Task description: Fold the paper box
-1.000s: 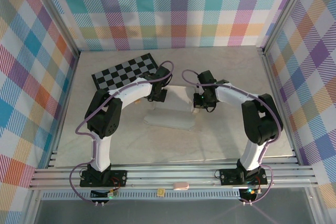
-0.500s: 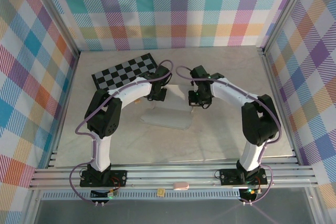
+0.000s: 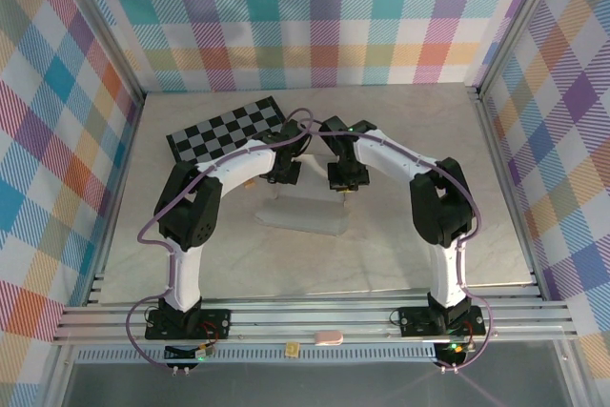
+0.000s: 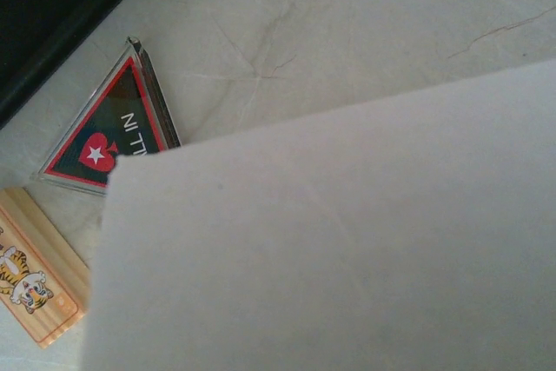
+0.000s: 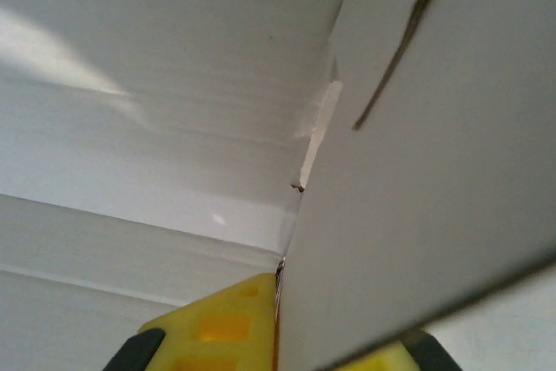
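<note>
- Nearest, the paper box (image 3: 303, 214) lies white and low on the table (image 3: 410, 254).
- At the box's far left edge, the left gripper (image 3: 289, 176) is closed. A white flap hides its fingers, so I cannot tell whether it has hold of anything.
- At the box's far right edge, the right gripper (image 3: 343, 184) pinches a box panel between yellow pads (image 5: 228, 323).
- Beyond the box, off its far left, lies the checkered board (image 3: 229, 129).
</note>
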